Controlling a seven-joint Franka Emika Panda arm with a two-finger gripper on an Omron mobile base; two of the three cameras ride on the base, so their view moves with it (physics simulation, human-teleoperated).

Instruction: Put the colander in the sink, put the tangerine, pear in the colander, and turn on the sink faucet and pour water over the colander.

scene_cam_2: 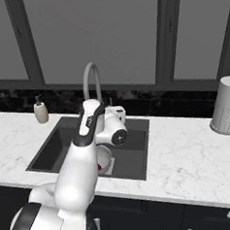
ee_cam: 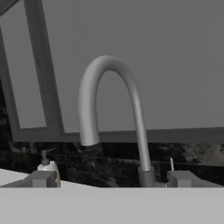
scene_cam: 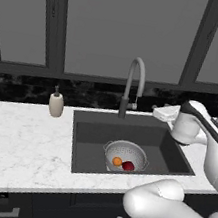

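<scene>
From the left base view, the round silvery perforated colander [scene_cam: 126,155] sits in the dark grey rectangular sink [scene_cam: 92,128], holding the small orange tangerine [scene_cam: 117,161] and dark red pear [scene_cam: 128,166]. From the right base view, the tall grey gooseneck faucet [scene_cam_2: 91,84] rises behind the arm. In the hand view, the gripper [ee_cam: 110,179] faces the faucet with jaws spread wide, holding nothing; no writing is legible.

Sink faucet [ee_cam: 109,118] stands directly before open gripper [ee_cam: 111,178]

Tangerine [scene_cam: 117,161] and pear [scene_cam: 128,166] sit in the colander [scene_cam: 126,155] inside the sink [scene_cam: 90,138]; faucet [scene_cam: 133,85] apparently dry.
</scene>
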